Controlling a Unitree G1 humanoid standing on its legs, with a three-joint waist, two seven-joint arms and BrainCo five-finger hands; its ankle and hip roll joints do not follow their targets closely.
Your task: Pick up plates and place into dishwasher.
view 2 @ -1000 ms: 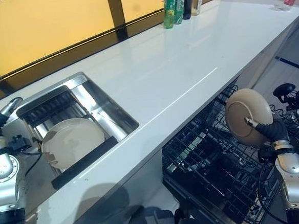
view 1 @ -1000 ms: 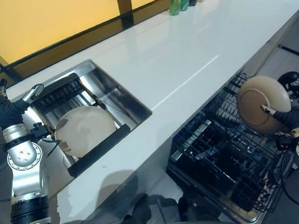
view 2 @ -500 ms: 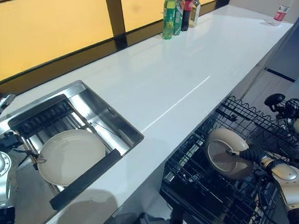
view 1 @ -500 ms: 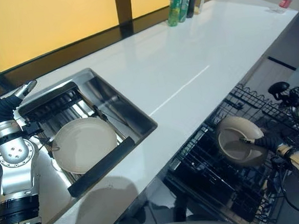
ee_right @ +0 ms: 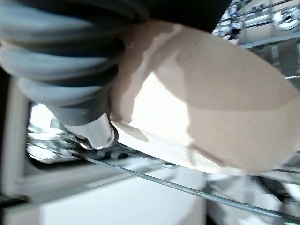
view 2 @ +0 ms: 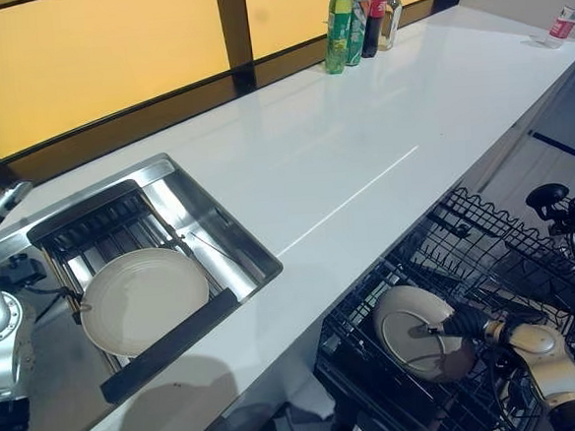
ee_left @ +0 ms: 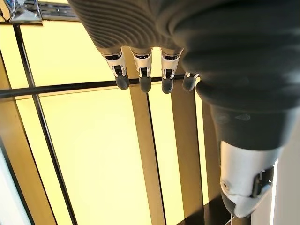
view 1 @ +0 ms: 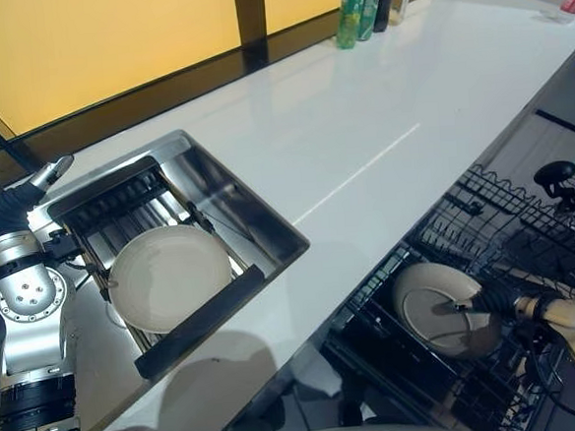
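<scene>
A: A long white counter (view 1: 360, 122) runs under a yellow window wall (view 2: 89, 52), with a steel sink (view 1: 268, 217) set into it and a dishwasher rack (view 2: 488, 261) pulled out below the counter's front edge.

B: And the right hand?

A: The right hand (view 2: 465, 322) is low over the rack. Its thumb lies across the face of a cream plate (view 2: 414, 330), and the plate's rim is pinched against the hand, so it has hold of the plate. In the right wrist view the plate (ee_right: 211, 108) sits hard against the ribbed cover with rack wires just beneath it.

B: Is the plate down in the rack?

A: It lies tilted among the black wires at the rack's near end. Whether it rests on them or hangs just above, I cannot tell.

B: What lies further out?

A: A second cream plate (view 1: 169, 278) lies flat in the sink on a wire grid, with a black bar (view 1: 201, 320) across the sink's near corner just beside it. At the counter's far end stand bottles (view 2: 363, 18), and another small bottle (view 2: 563, 27) stands well apart from them.

B: The left hand?

A: The left hand (ee_left: 140, 70) is raised beside the sink before the window, fingers straight and holding nothing.
</scene>
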